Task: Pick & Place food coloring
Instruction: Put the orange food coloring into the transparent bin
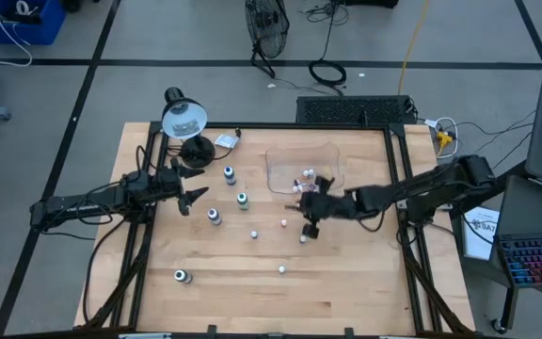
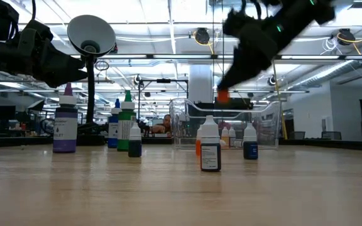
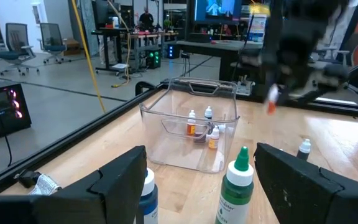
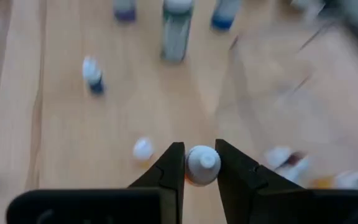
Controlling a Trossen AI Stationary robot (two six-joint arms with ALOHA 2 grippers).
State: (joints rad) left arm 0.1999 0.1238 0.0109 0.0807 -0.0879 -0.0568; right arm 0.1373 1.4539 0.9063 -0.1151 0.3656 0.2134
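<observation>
Now right tool [image 4: 200, 163] clamps small bottle [image 4: 201, 164] above table; left tool [image 3: 197, 180] released.

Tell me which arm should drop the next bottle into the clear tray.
Right. Its pincer already grips a small bottle beside the clear tray; the left pincer waits open and empty.

Two slender black jointed arms are showing in the high view. The left gripper [image 1: 193, 196] is ending in broad, flat, matte-black fingers [image 3: 118, 180]; the right gripper [image 4: 199, 165] is ending in tapered black fingers [image 4: 168, 167].
</observation>
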